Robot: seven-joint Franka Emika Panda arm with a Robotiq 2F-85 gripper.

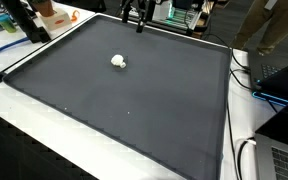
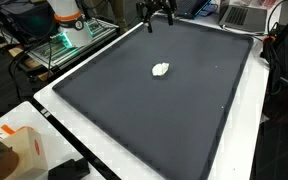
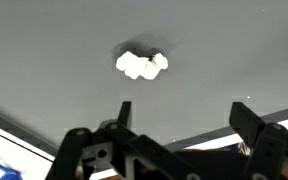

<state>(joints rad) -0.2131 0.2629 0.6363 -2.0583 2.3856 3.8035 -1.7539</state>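
Note:
A small white lumpy object (image 1: pixel 118 62) lies alone on the dark grey mat (image 1: pixel 134 110); it also shows in an exterior view (image 2: pixel 161 70) and in the wrist view (image 3: pixel 142 65). My gripper (image 1: pixel 136 22) hangs above the mat's far edge, well away from the white object, also seen in an exterior view (image 2: pixel 156 18). In the wrist view its two black fingers (image 3: pixel 182 112) stand wide apart with nothing between them. The gripper is open and empty.
The mat lies on a white table (image 2: pixel 104 150). An orange-and-white container (image 2: pixel 24 150) stands at one corner. Boxes and clutter (image 1: pixel 44 15) sit beyond the mat's far side. Cables and a laptop (image 1: pixel 279 80) lie along one edge.

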